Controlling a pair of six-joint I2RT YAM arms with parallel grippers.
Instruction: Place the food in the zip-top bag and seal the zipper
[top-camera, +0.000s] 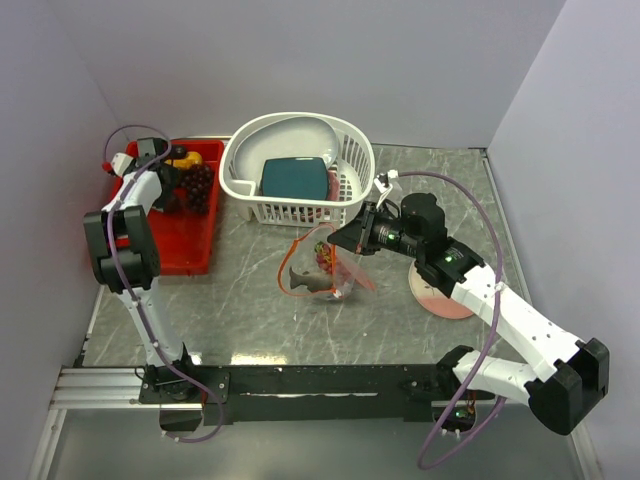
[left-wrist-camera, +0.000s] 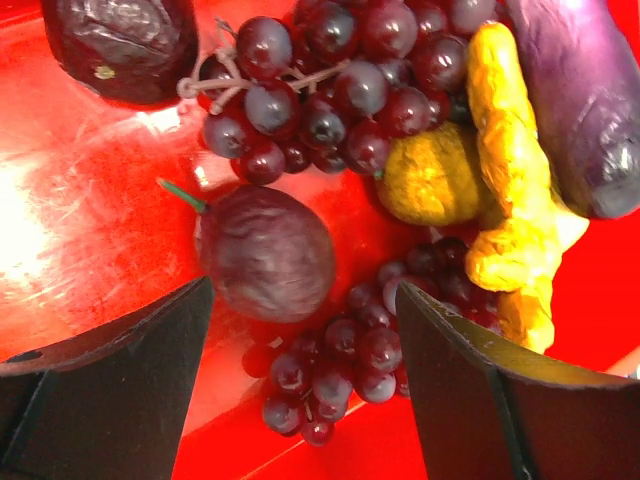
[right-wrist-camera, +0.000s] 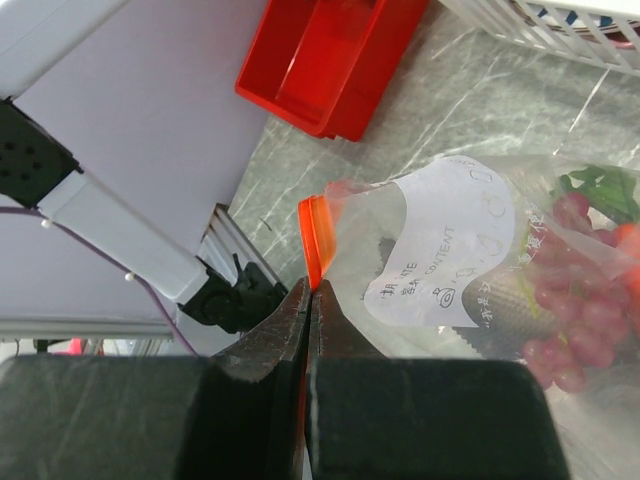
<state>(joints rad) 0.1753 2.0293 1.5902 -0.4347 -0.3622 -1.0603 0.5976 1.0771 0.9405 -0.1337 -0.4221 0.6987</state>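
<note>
The clear zip-top bag (top-camera: 330, 268) lies mid-table, its red-orange zipper (top-camera: 298, 255) looped open. Inside it are a grey fish (top-camera: 308, 281) and, in the right wrist view, purple grapes (right-wrist-camera: 565, 320) and green leaves (right-wrist-camera: 600, 185). My right gripper (top-camera: 345, 238) is shut on the zipper strip (right-wrist-camera: 312, 235) at the bag's (right-wrist-camera: 460, 250) mouth edge. My left gripper (top-camera: 165, 172) hangs open over the red bin. Below it lie grape bunches (left-wrist-camera: 330, 95), a round dark purple fruit (left-wrist-camera: 265, 252), a yellow fruit (left-wrist-camera: 505, 170) and an eggplant (left-wrist-camera: 590, 90). A small grape bunch (left-wrist-camera: 340, 375) sits between its fingers (left-wrist-camera: 130, 390).
A red bin (top-camera: 190, 235) stands at the left. A white slotted basket (top-camera: 345, 140) with a teal dish (top-camera: 295, 178) stands behind the bag. A pink-and-cream plate (top-camera: 440, 297) lies under my right arm. Grey walls close the table's back and sides.
</note>
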